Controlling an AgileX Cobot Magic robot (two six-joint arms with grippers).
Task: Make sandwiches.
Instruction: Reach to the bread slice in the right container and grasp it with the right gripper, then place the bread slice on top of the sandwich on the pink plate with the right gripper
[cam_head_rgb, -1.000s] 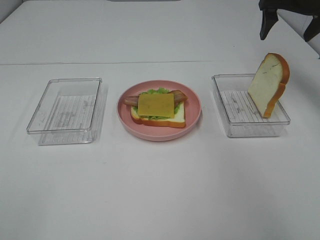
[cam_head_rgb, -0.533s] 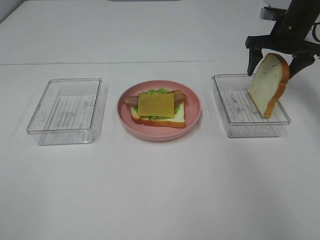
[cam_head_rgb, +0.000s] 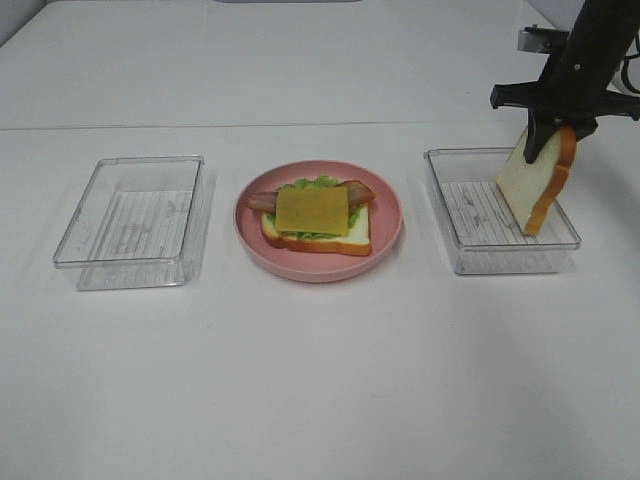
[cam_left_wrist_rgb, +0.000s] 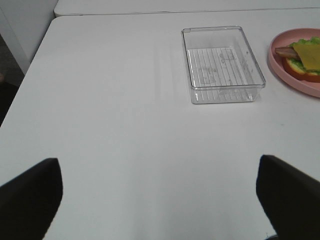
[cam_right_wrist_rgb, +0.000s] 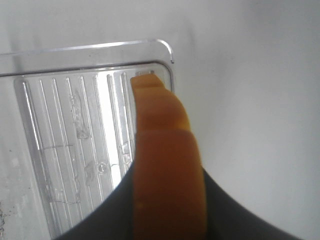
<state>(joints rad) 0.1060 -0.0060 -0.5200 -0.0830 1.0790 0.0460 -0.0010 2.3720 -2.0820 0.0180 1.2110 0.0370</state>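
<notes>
On the pink plate (cam_head_rgb: 390, 228) lies an open sandwich (cam_head_rgb: 313, 215): a bread slice under lettuce, bacon and a yellow cheese slice on top. It also shows in the left wrist view as the sandwich (cam_left_wrist_rgb: 304, 59). A second bread slice (cam_head_rgb: 535, 190) stands on edge, leaning in the right clear tray (cam_head_rgb: 475, 215). My right gripper (cam_head_rgb: 556, 140) is shut on its top crust. In the right wrist view the orange crust (cam_right_wrist_rgb: 165, 170) fills the gap of the gripper (cam_right_wrist_rgb: 167, 220), with a dark finger against each side. My left gripper (cam_left_wrist_rgb: 159, 200) is open over bare table.
A clear tray (cam_head_rgb: 150, 160) with nothing in it stands left of the plate, also seen as the tray (cam_left_wrist_rgb: 222, 62) in the left wrist view. The table's left edge (cam_left_wrist_rgb: 30, 65) drops off beside the left arm. A seam crosses the table behind the trays.
My right gripper came down from the upper right over the standing bread slice and closed its jaws on the slice's top. The plate, the sandwich and the trays have stayed put.
</notes>
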